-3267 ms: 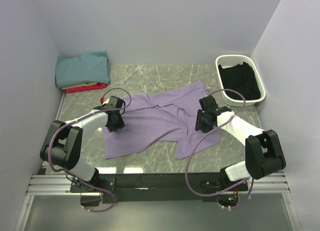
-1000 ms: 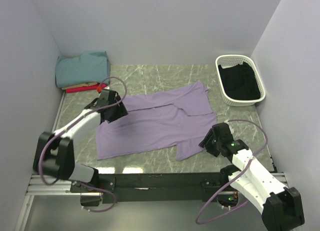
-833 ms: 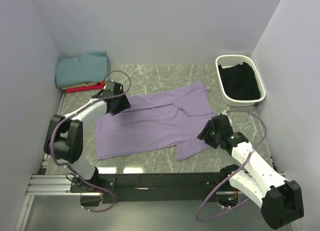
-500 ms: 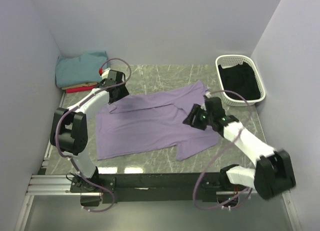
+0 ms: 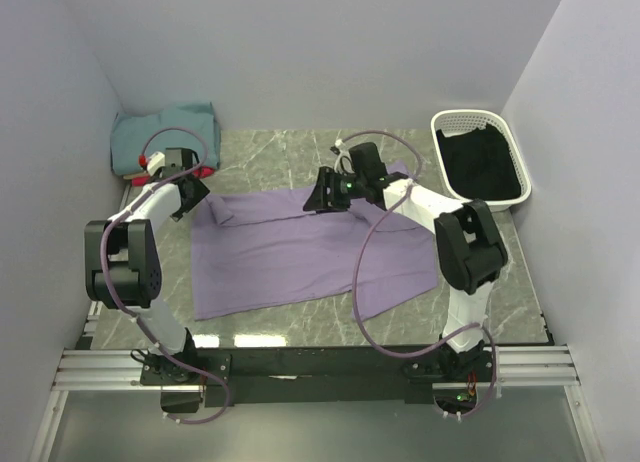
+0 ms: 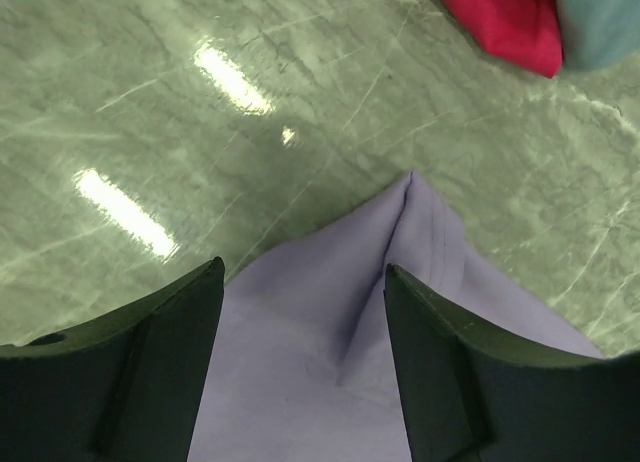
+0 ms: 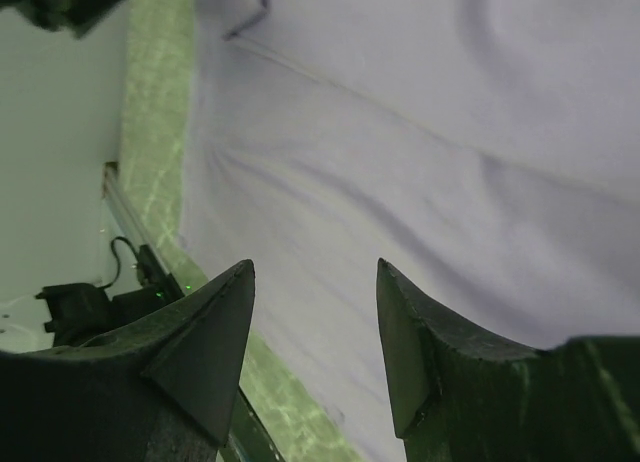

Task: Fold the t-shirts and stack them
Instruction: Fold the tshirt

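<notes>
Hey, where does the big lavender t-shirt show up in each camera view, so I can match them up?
Top external: the lavender t-shirt lies spread flat across the middle of the picture.
Left wrist: lavender t-shirt at lower centre, one pointed corner aiming up.
Right wrist: lavender t-shirt fills most of the picture.
Shared landmark: the green marble table, visible in all three.

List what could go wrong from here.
1. The left pincer is open by a hem corner of the lavender shirt; closing may catch only the edge.
2. The right arm's cable hangs across the shirt and could drag it.
3. The folded stack sits near the left pincer; a swing might nudge it.
</notes>
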You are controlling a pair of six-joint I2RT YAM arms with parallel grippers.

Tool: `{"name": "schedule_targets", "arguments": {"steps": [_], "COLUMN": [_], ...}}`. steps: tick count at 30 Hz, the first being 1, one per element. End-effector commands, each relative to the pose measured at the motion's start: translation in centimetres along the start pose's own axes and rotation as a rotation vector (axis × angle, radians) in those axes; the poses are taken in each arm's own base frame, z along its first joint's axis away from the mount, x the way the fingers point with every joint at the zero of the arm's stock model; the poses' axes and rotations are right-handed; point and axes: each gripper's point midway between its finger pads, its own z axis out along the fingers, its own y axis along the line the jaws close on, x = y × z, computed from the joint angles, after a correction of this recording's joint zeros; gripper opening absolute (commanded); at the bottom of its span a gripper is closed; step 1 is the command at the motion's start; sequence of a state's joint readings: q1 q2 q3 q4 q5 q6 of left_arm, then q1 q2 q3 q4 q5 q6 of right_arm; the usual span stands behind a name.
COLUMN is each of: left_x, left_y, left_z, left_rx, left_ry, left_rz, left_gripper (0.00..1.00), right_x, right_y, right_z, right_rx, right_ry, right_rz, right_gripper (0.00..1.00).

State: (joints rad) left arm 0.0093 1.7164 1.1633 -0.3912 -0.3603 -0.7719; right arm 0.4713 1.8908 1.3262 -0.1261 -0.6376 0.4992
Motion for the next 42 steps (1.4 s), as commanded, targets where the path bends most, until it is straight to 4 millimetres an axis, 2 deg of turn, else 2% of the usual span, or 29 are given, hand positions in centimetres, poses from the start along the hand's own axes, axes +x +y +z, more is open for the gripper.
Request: {"name": "schedule_targets", "arguments": {"steps": [1,2,6,10,14,19,22,25,26,27,31,35,38,39,41,42], "left_x": [-0.8,-0.4,0.9,2.3,3.3,3.3,3.5,4.0,4.2,4.5,4.5,3.4,4.0,5.3,5.8,7.1], "left_y": [-2.1,-2.3,-4.1,-4.8,-4.5,-4.4,-4.3,-4.8,-5.0,-5.3,-6.4,-7.7,-8.7,-9.0,-9.4,-10.0], "left_z": [1.2,1.8,2.8,3.6,4.7,5.1,5.3,4.9,5.0,4.9,4.1,2.1,0.7,0.3,0.0,-0.7], "left_rx": [0.095,0.109,0.208,0.280,0.307,0.352,0.374,0.435,0.447,0.465,0.542,0.615,0.603,0.578,0.519,0.516], "left_ry": [0.032,0.049,0.156,0.210,0.247,0.239,0.230,0.239,0.253,0.270,0.278,0.225,0.192,0.204,0.159,0.167], "left_rz": [-0.026,-0.016,0.006,0.019,0.048,0.059,0.064,0.057,0.055,0.054,0.054,0.085,0.187,0.238,0.331,0.372], "left_gripper": [0.70,0.71,0.69,0.69,0.69,0.69,0.60,0.29,0.04,0.01,0.01,0.01,0.01,0.01,0.01,0.01], "right_x": [-1.5,-2.0,-0.7,0.4,1.4,2.4,2.8,3.0,3.3,3.4,4.3,5.0,4.9,4.7,4.7,4.7], "right_y": [3.6,4.2,4.7,5.1,5.4,4.9,4.5,4.1,3.9,3.8,3.1,2.1,0.9,0.5,0.1,-0.2], "right_z": [1.7,1.9,3.5,4.6,5.2,5.7,6.2,6.6,6.7,6.8,7.0,7.0,6.7,6.5,6.2,6.1], "right_rx": [-0.122,-0.130,-0.147,-0.162,-0.172,-0.165,-0.156,-0.152,-0.150,-0.149,-0.143,-0.101,-0.020,-0.002,0.040,0.053], "right_ry": [0.031,0.028,0.078,0.118,0.144,0.174,0.187,0.200,0.209,0.211,0.229,0.224,0.194,0.189,0.181,0.180], "right_rz": [-0.099,-0.116,-0.129,-0.144,-0.147,-0.151,-0.145,-0.136,-0.132,-0.129,-0.114,-0.109,-0.105,-0.106,-0.109,-0.116], "right_gripper": [0.59,0.59,0.59,0.59,0.59,0.59,0.59,0.58,0.58,0.57,0.57,0.57,0.56,0.56,0.56,0.56]}}
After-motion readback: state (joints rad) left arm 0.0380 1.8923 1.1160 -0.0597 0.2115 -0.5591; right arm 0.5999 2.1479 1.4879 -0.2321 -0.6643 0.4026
